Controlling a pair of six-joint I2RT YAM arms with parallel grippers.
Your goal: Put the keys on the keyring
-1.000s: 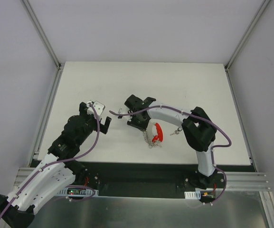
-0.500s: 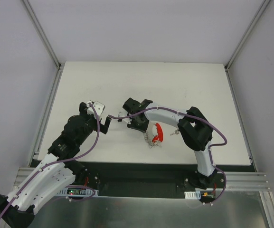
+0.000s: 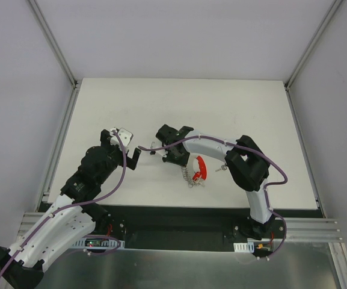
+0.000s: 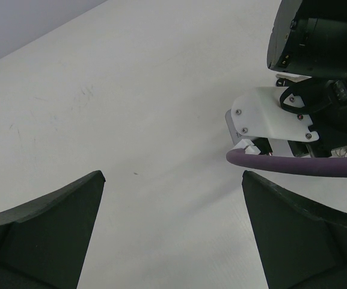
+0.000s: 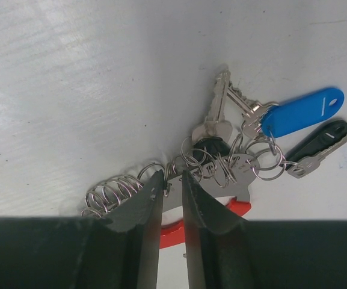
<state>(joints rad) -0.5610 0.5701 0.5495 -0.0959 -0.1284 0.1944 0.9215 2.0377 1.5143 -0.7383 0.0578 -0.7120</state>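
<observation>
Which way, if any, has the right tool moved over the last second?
Hardly any: the right tool's fingers stayed nearly in place in the top view, dropping only slightly.

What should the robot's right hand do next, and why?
Probably finish closing: the right gripper is still closing around a ring of the keyring, whose keys lie on the table, while the open left gripper is empty nearby.

No writing, label, brand or number could be read in any view; the blue plastic key head (image 5: 302, 111) bore no legible mark.
</observation>
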